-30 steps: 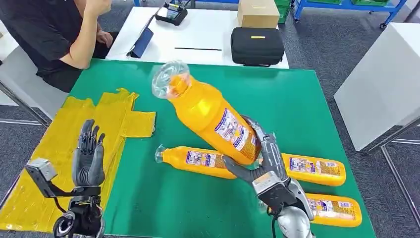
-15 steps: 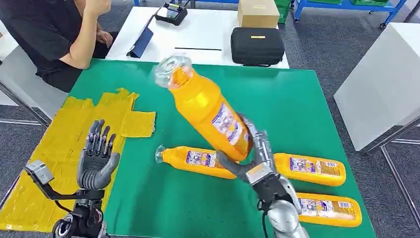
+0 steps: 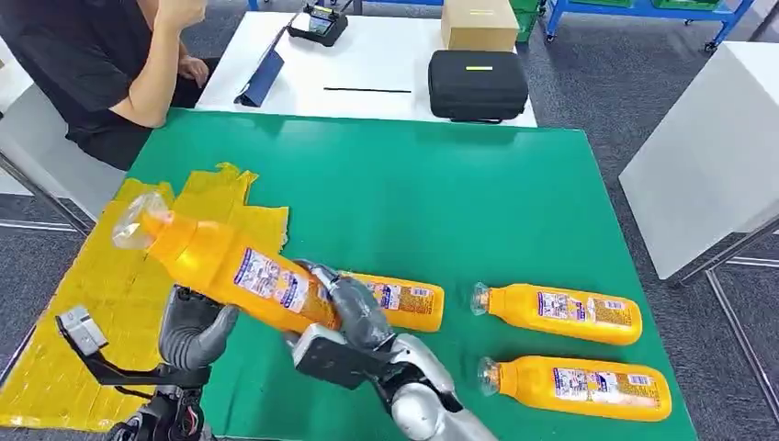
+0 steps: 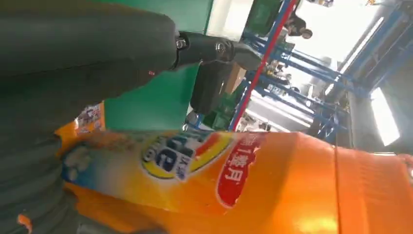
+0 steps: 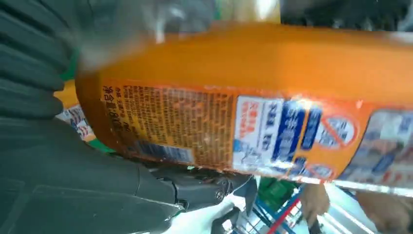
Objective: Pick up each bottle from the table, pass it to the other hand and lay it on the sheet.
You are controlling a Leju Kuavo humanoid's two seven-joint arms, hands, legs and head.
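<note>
The held bottle (image 3: 230,266), full of cleaning liquid, hangs tilted above the yellow sheet (image 3: 110,276) edge. The right hand (image 3: 354,317) grips its base; the left hand (image 3: 193,326) cups its middle from below, fingers apart. Three more full bottles (image 3: 560,312) lie on the green worktop (image 3: 459,193).

We see a grey carpeted floor (image 3: 588,83) around the green table (image 3: 459,184). At twelve o'clock stands a white table (image 3: 386,69); at three o'clock, a white cabinet (image 3: 707,147). Blue shelving (image 3: 643,9) lines the far edge, toward one o'clock.
</note>
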